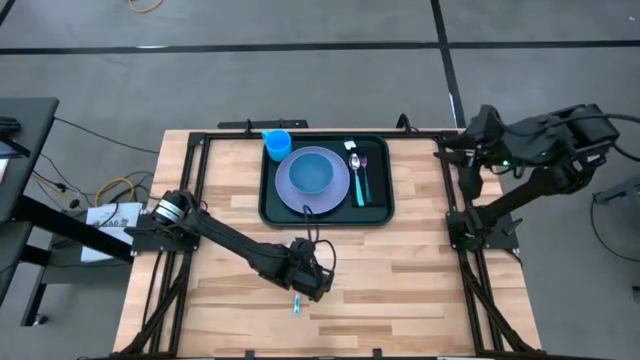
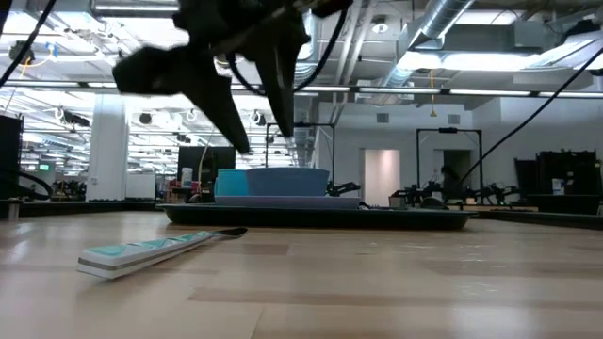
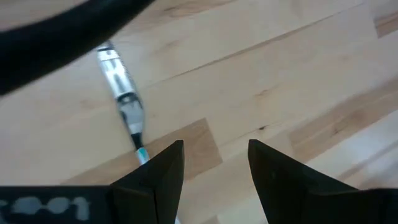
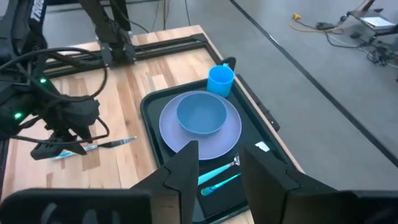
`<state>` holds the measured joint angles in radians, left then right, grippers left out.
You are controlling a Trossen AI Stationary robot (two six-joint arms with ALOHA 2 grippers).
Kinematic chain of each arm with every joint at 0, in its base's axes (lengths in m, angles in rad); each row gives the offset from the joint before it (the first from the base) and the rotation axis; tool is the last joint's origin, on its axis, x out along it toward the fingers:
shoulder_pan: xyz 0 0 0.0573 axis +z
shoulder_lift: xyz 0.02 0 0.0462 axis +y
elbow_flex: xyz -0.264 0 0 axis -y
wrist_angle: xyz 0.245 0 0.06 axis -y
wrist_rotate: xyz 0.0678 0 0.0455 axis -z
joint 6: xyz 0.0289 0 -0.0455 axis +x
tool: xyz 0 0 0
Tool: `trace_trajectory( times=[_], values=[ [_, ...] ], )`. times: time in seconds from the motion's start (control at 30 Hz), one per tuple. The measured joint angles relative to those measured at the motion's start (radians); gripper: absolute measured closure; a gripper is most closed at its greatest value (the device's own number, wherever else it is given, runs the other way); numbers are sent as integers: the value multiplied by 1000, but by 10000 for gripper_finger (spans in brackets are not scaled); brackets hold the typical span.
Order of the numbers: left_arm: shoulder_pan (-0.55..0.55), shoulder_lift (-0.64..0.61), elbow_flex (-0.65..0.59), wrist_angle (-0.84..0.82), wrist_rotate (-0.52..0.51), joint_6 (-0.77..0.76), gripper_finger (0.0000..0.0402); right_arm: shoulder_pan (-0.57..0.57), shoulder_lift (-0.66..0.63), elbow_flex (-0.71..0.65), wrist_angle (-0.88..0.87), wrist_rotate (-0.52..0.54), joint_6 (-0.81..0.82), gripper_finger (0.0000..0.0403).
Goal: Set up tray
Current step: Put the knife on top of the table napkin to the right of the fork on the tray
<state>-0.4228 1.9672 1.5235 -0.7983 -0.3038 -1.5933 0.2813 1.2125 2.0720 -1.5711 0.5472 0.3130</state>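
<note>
From above, your tray [image 1: 327, 212] sits at the table's far middle; the left gripper [image 1: 308, 283] hangs over a teal-handled knife [image 1: 297, 304]. Its wrist view shows fingers [image 3: 155, 177] parted, holding nothing. The right gripper [image 4: 216, 167], also parted, overlooks the tray.

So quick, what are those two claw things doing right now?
Left gripper: open, empty, low over the table beside a teal-handled knife.
Right gripper: open, empty, raised beside the tray.
</note>
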Motion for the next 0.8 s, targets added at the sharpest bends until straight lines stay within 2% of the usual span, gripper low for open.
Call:
trace_trajectory(
  times=[0.13,0.3,0.43,0.67,0.8],
  values=[
    [-24,16,88,-131,9,-44,235,0,-23,0,0,-8,0,295],
    [-65,17,88,-149,3,-174,235,0,-39,0,0,-66,0,295],
    [-94,75,87,-145,5,-266,235,0,-41,0,0,-101,-8,295],
    [-94,158,87,-67,27,-283,235,0,-53,0,0,-138,-18,295],
    [-89,156,87,-112,9,-283,235,0,-56,0,0,-140,-19,295]
  ],
)
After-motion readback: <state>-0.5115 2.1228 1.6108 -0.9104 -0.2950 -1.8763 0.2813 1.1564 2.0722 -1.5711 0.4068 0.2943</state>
